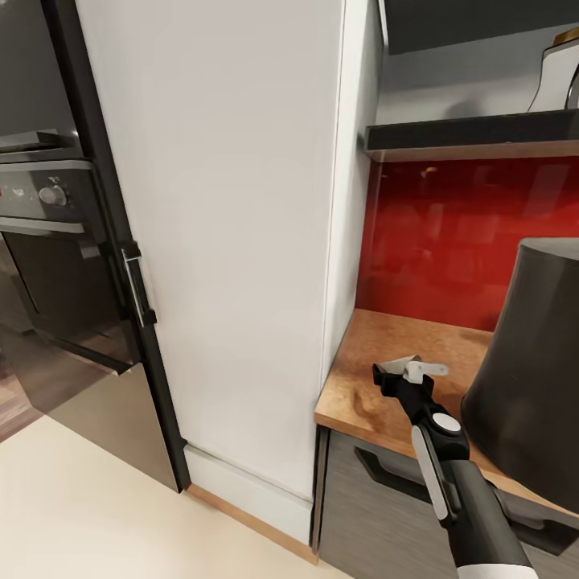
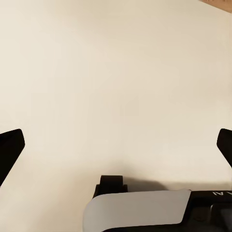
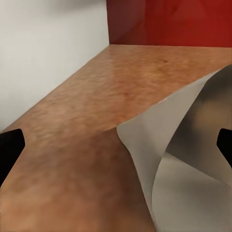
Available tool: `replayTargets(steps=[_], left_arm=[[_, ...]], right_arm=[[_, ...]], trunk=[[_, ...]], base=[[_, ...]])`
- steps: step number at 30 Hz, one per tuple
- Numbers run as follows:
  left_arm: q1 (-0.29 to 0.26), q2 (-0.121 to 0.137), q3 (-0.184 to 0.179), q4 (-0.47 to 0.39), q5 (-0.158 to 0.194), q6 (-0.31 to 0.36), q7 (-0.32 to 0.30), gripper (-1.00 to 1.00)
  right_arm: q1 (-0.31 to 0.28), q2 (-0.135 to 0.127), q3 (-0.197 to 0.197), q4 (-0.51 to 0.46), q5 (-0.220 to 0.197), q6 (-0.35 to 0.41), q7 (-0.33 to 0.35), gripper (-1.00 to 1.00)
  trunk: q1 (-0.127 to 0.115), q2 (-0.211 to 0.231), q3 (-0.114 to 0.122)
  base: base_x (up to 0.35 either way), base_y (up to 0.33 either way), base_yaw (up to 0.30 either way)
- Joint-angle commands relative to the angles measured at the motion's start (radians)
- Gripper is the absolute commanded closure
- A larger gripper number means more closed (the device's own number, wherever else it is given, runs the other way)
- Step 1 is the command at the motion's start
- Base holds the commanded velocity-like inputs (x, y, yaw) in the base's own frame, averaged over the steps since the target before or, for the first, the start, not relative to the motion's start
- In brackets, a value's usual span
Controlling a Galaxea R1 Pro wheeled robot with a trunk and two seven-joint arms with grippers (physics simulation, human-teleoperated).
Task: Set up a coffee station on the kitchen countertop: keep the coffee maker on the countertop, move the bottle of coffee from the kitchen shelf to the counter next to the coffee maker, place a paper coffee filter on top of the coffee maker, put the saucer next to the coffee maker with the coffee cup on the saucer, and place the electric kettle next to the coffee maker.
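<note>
A tall white cabinet (image 1: 233, 241) takes up the middle of the head view, with a black oven (image 1: 56, 265) to its left and pale floor (image 1: 80, 507) below. To the right runs the wooden counter (image 1: 378, 362) under a red backsplash (image 1: 466, 233), with a dark shelf (image 1: 474, 137) above it carrying a white object (image 1: 559, 76) at the picture's edge, too cropped to name. A big dark rounded body (image 1: 531, 378) stands on the counter at the right; it may be the coffee maker, but I cannot tell.

The right arm reaches over the counter's near corner, and its right gripper (image 1: 410, 368) meets the paper filter (image 1: 406, 366). In the right wrist view the filter (image 3: 188, 159) curls as a thin grey-white cone between the two dark fingertips (image 3: 10, 147), which stand well apart at the frame's edges, so the jaws look spread rather than pinched. Whether the sheet is held or just lies on the wood I cannot tell.

The left gripper (image 2: 116, 150) looks down on plain floor, its fingertips (image 2: 10, 145) wide apart and nothing between them.

The filter should be nearly weightless, soft and easily crushed or folded. A light pinch on one free edge of the cone, where the paper lifts off the wood, seems the best hold; a hard squeeze would flatten it, and a fast swing could let it flutter loose.
</note>
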Motion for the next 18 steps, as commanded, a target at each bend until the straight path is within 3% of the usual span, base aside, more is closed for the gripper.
replayTargets(steps=[1, 18], left_arm=[[0.0, 0.0, 0.001, -0.001, 0.0, -0.001, -0.001, -1.0], [0.0, 0.0, 0.001, -0.001, 0.0, -0.001, -0.001, -1.0]], right_arm=[[-0.001, 0.001, 0.0, -0.001, -0.001, 0.005, -0.003, -1.0], [-0.002, 0.001, 0.0, -0.001, -0.001, 0.005, -0.006, -1.0]], trunk=[[0.0, -0.001, -0.001], [0.0, -0.001, -0.001]], base=[[0.017, 0.011, 0.0], [0.032, 0.002, 0.0]])
